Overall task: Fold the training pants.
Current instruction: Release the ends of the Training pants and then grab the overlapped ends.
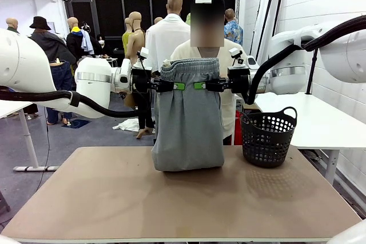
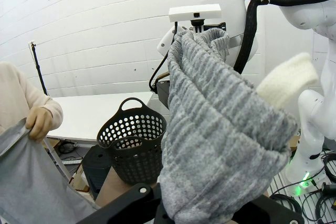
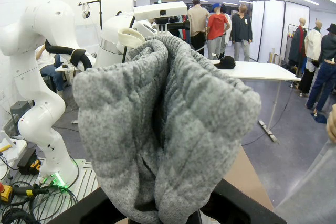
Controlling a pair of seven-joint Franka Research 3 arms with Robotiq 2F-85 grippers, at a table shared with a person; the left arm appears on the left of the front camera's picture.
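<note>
The light grey training pants [image 1: 187,124] hang in the middle of the front view with the gathered waistband on top. Their lower end rests on the tan table [image 1: 171,204]. My left gripper [image 1: 176,86] is shut on the waistband's left side and my right gripper [image 1: 200,86] is shut on its right side, both at the same height. Bunched waistband fabric [image 2: 220,145] covers the fingers in the left wrist view. The same bunched fabric [image 3: 168,129] covers them in the right wrist view. Behind the pants stands a person, whose hand [image 2: 39,121] grips grey cloth.
A black perforated basket [image 1: 267,137] stands on the table's far right, close to the pants; the same basket [image 2: 131,140] appears in the left wrist view. A white table [image 1: 309,121] stands beyond it. The table's front half is bare.
</note>
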